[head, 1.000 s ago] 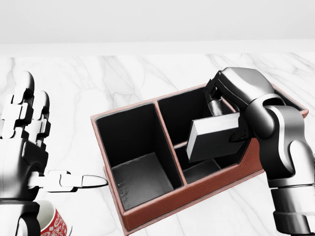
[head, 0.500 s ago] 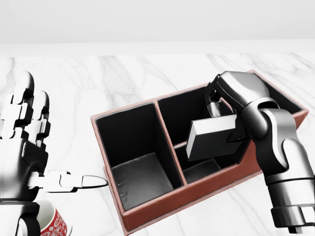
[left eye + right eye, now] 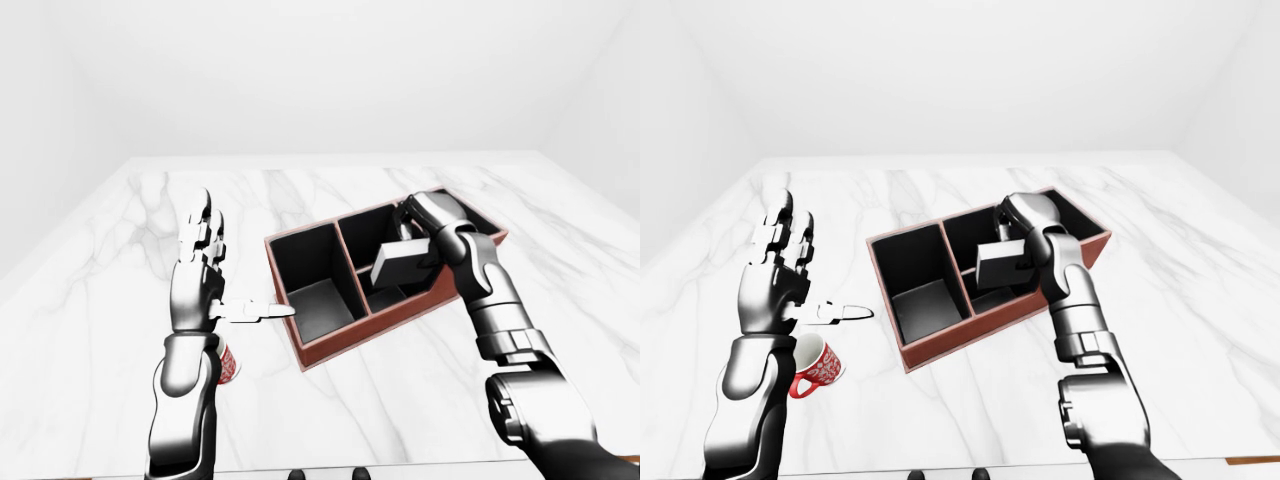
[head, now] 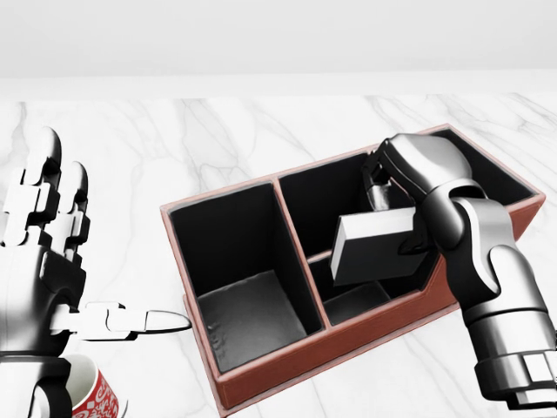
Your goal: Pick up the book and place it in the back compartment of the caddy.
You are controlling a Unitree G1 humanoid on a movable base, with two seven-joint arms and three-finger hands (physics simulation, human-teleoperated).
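Item one, the caddy (image 4: 261, 370): we record a red-brown box with black lining, set at a slant on the white marble table (image 4: 174, 139). In the head view it shows one large compartment at the left, a partition running up its middle, and to the right of that a low cross-wall splitting the space into an upper and a lower compartment.

Item two, the book (image 4: 376, 248): we see a grey-white block, tilted, its lower left corner dipping inside the caddy over the cross-wall between the two right-hand compartments. We cannot tell whether it touches the wall or the floor of either compartment.

Item three, our right hand (image 4: 396, 196): it reaches in from the right of the head view, bent over the caddy's right part, with its fingers (image 4: 376, 185) closed on the book's upper right end (the grip itself is partly hidden by the wrist).

Item four, our left hand (image 4: 43, 252): it stands upright at the left of the head view, well apart from the book, fingers spread straight up and thumb pointing toward the caddy's left wall without touching it. It holds nothing.

Item five, a red-and-white patterned mug (image 3: 815, 368): it lies on its side on the table beneath the left forearm, seen best in the right-eye view.
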